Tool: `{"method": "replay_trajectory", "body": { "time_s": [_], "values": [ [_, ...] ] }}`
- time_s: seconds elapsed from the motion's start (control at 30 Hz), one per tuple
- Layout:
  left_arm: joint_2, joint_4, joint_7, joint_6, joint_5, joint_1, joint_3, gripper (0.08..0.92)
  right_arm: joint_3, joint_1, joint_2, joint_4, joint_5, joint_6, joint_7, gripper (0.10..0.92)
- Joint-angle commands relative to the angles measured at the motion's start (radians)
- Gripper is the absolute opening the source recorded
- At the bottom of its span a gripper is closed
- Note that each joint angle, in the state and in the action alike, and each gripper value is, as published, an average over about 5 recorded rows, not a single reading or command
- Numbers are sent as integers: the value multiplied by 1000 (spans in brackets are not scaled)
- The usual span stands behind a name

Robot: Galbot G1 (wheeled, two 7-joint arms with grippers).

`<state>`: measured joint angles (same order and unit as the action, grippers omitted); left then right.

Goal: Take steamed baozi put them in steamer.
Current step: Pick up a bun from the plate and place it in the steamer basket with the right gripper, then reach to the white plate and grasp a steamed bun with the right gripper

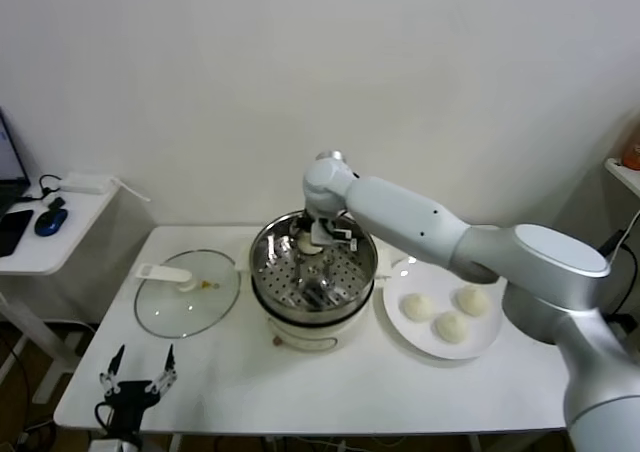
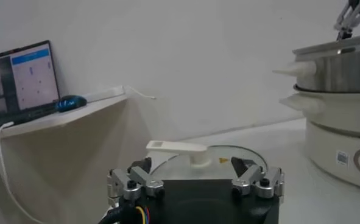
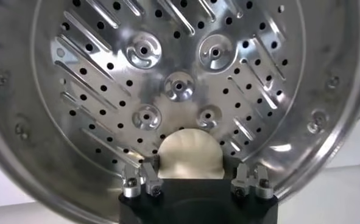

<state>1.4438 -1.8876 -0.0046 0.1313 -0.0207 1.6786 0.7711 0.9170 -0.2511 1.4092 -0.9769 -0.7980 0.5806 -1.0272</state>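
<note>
1. Right gripper (image 3: 195,176) hangs inside the steamer (image 1: 312,272), fingers spread beside a baozi (image 3: 190,155) on the perforated tray; contact remains.
2. Risk: retracting could drag the bun.
3. Left gripper (image 2: 195,182) parked, spread wide.

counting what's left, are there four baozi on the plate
No, the white plate holds three steamed baozi, and a fourth sits in the steamer.

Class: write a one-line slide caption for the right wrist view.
Right tool over a baozi on the steamer tray.
</note>
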Motion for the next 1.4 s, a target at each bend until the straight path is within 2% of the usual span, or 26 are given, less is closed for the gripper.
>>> {"method": "replay_trajectory", "body": {
  "time_s": [0.03,0.13,0.33,0.5,0.63,0.77,1.1,1.2,1.4],
  "values": [
    [3,2,0,0,3,-2,-1,823,-35,38,26,45,-79,18,6,687],
    [4,4,0,0,3,-2,-2,823,-36,40,26,46,-73,19,10,706],
    [4,3,0,1,3,-1,-1,823,-36,23,18,37,-21,25,0,812],
    [2,0,0,2,3,2,1,823,7,-65,-32,-33,88,22,-21,822],
    [2,0,0,2,3,3,0,823,65,-164,-111,-123,261,-15,-45,823],
    [3,1,0,3,3,2,-1,823,154,-282,-228,-199,503,-101,-71,823],
    [4,-13,0,-1,-3,-3,-10,823,480,-530,-517,-276,1189,-514,-84,823],
    [4,-23,0,-5,-6,-8,-15,823,531,-543,-583,-256,1300,-612,-69,823],
    [-2,-30,3,-5,-26,-7,-24,823,553,-494,-685,-251,1359,-741,-58,823]
  ]
}}
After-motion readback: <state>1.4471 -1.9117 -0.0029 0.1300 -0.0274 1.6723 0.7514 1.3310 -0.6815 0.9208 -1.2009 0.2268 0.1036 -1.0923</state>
